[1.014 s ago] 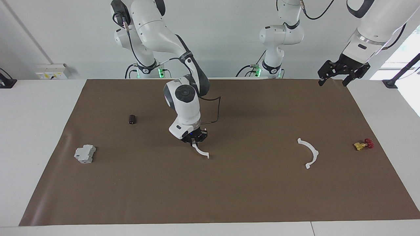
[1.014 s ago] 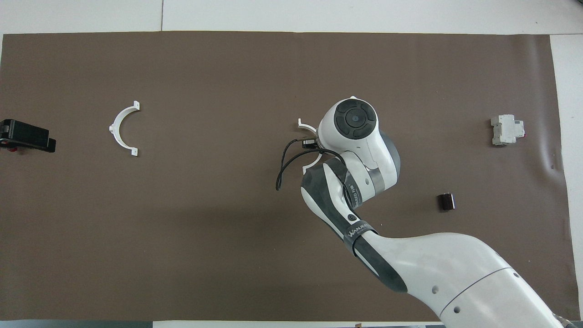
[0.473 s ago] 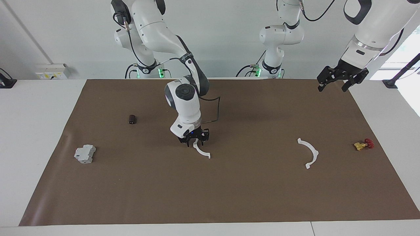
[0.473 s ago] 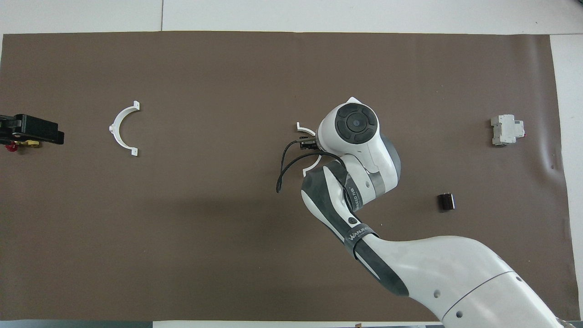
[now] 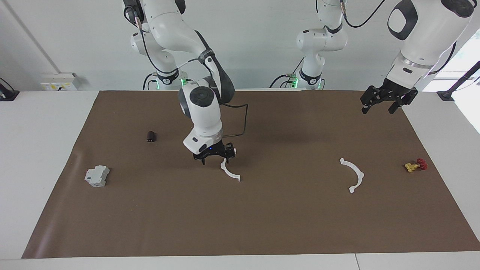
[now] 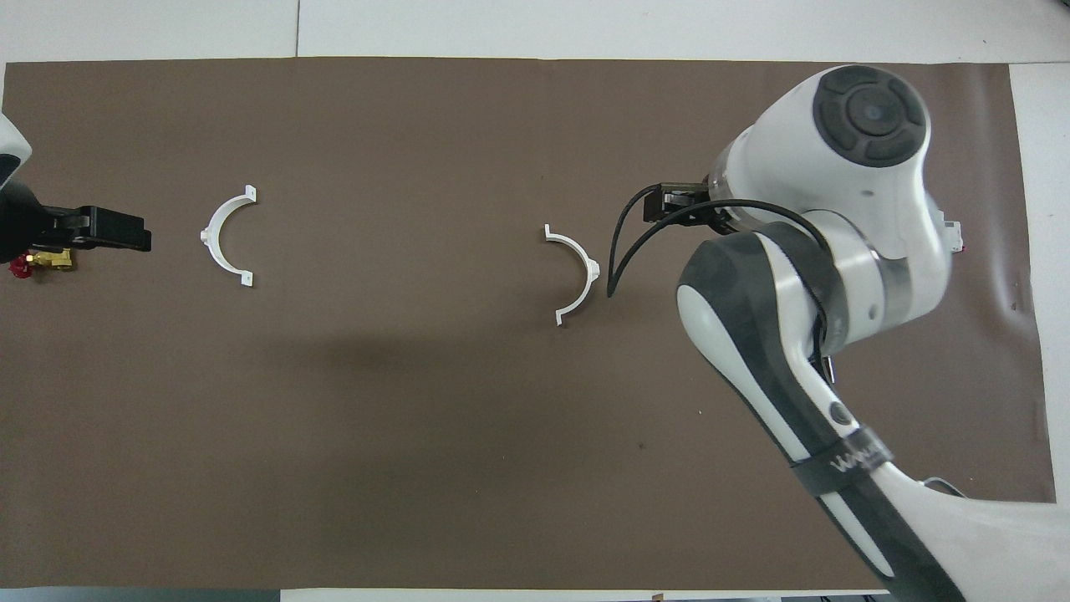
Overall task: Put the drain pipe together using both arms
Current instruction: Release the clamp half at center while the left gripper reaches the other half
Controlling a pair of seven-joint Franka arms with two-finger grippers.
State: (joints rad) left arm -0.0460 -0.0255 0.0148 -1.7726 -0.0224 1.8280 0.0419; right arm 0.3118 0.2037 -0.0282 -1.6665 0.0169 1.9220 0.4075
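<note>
The drain pipe lies as two separate white half-rings on the brown mat (image 5: pixel 262 225). One half-ring (image 5: pixel 230 170) (image 6: pixel 577 272) rests flat near the mat's middle. The other half-ring (image 5: pixel 354 175) (image 6: pixel 224 238) lies toward the left arm's end. My right gripper (image 5: pixel 213 158) (image 6: pixel 669 205) hangs open well above the mat, beside the middle half-ring and clear of it, holding nothing. My left gripper (image 5: pixel 378 108) (image 6: pixel 125 238) is up in the air, open and empty, over the mat's edge at the left arm's end.
A small yellow-and-red valve (image 5: pixel 415 165) (image 6: pixel 38 263) sits at the left arm's end of the mat. A grey boxy block (image 5: pixel 96 176) and a small dark cylinder (image 5: pixel 150 136) lie toward the right arm's end.
My right gripper opened and let go of the middle half-ring, then lifted off it toward the right arm's end. The half-ring now lies flat. My left gripper drifted slightly inward over the mat.
</note>
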